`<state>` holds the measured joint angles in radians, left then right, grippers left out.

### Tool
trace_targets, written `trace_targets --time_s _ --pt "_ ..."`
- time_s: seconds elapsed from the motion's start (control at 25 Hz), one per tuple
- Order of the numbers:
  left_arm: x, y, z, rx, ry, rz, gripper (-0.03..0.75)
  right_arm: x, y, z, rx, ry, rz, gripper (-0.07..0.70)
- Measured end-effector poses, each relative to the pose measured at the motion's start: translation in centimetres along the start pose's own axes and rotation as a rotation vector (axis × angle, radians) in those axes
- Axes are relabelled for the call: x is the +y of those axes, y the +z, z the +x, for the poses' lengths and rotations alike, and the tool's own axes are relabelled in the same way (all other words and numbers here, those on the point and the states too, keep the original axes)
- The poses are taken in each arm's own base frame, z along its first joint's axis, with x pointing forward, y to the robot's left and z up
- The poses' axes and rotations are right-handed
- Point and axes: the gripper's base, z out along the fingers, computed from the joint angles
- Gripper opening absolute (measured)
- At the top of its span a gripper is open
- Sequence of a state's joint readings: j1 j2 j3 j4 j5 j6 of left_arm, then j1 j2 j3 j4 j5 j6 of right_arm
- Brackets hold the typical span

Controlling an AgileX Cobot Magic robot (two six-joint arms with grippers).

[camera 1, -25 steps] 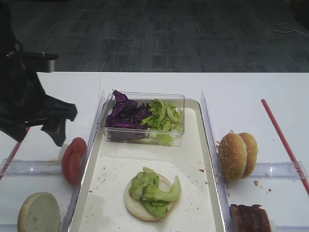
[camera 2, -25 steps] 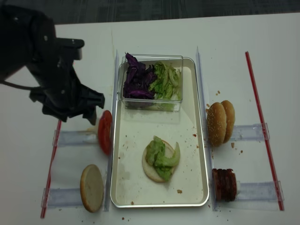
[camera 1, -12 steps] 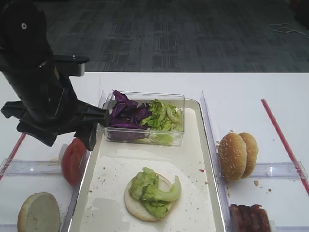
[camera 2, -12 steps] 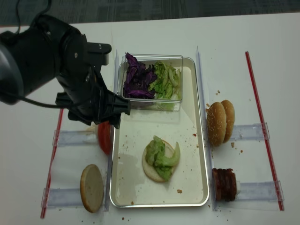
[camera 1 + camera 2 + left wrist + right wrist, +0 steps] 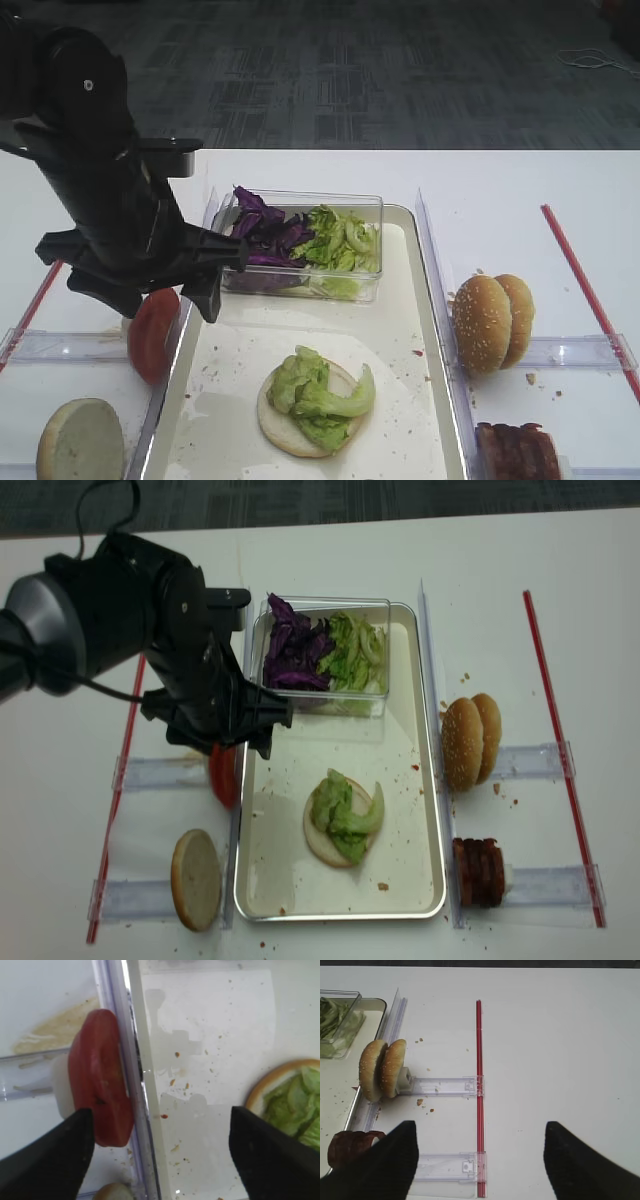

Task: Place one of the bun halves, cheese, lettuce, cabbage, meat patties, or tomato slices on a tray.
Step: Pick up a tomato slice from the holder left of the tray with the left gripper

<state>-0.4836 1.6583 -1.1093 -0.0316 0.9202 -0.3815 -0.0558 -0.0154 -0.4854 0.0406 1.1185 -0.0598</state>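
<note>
My left gripper (image 5: 155, 295) (image 5: 160, 1120) (image 5: 228, 748) hangs open above the left rim of the cream tray (image 5: 400, 300) (image 5: 210, 1035). One finger is over the upright red tomato slices (image 5: 152, 333) (image 5: 100, 1095) (image 5: 224, 775), the other over the tray floor. It holds nothing. On the tray lies a bun half (image 5: 285, 425) topped with lettuce (image 5: 315, 390) (image 5: 300, 1105). A clear box holds purple cabbage (image 5: 260, 240) and more lettuce (image 5: 335, 240). My right gripper (image 5: 477, 1130) is open and empty over the bare table. No cheese is in view.
Sesame bun halves (image 5: 492, 322) (image 5: 382, 1069) and meat patties (image 5: 515, 450) (image 5: 350, 1147) stand in clear racks right of the tray. A pale bun half (image 5: 80, 440) stands at the front left. A red strip (image 5: 479, 1060) runs along the table on the right.
My left arm has swung in from the far left toward the tray, and its open gripper now straddles the tray's left rim by the tomato slices. Nothing else moved.
</note>
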Motion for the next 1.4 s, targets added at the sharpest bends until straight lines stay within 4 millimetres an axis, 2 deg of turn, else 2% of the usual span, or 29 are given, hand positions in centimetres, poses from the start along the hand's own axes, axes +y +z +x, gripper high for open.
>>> trace_targets --time_s 0.28,0.76,1.04,1.4 --pt "-0.3 0.9 -0.2 0.014 0.002 0.008 0.546 0.0 0.0 0.0 0.000 0.000 0.000 0.558" --pt "-0.1 1.0 -0.4 -0.010 0.030 -0.017 0.546 0.0 0.0 0.0 0.000 0.000 0.000 0.558" --pt "-0.1 2.4 -0.6 0.030 0.030 -0.034 0.546 0.0 0.0 0.0 0.000 0.000 0.000 0.558" --pt "0.0 2.3 -0.7 0.021 0.048 -0.050 0.546 0.0 0.0 0.0 0.000 0.000 0.000 0.558"
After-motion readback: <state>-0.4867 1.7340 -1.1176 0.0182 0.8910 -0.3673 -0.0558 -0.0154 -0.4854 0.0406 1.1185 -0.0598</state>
